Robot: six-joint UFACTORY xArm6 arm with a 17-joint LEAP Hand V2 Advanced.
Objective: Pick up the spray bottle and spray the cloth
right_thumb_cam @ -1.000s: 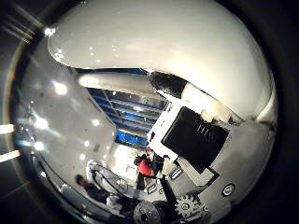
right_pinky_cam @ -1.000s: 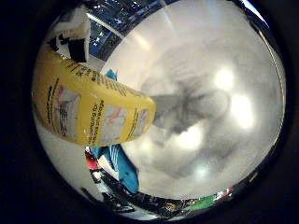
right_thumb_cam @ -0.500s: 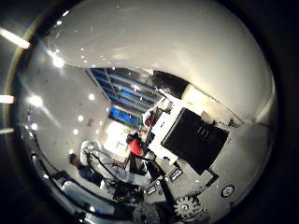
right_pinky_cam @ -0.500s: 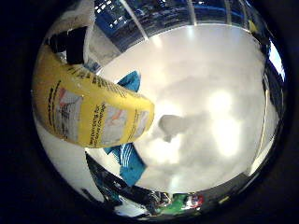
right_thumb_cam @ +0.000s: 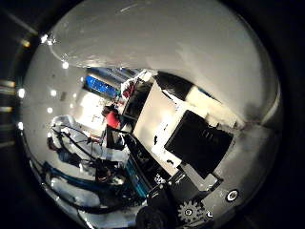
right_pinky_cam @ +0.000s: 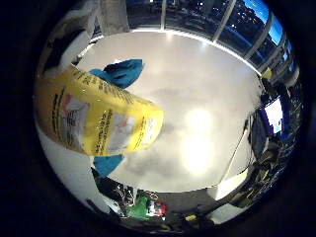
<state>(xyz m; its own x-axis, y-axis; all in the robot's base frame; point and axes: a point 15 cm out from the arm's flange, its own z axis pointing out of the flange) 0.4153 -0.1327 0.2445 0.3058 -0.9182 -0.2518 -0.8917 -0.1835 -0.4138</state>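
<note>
Already we have the yellow spray bottle (right_pinky_cam: 98, 118) up off the white table (right_pinky_cam: 207, 89), close against the palm; our hand (right_thumb_cam: 200, 143) appears closed around it, though the fingers barely show. The teal cloth (right_pinky_cam: 121, 71) lies on the table behind it, spraying seemingly still ahead. Label print is there, but unreadable.

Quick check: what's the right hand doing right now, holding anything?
Right hand: shut on the yellow plastic spray bottle, which sits close against the palm, above the teal cloth on the white table.
</note>
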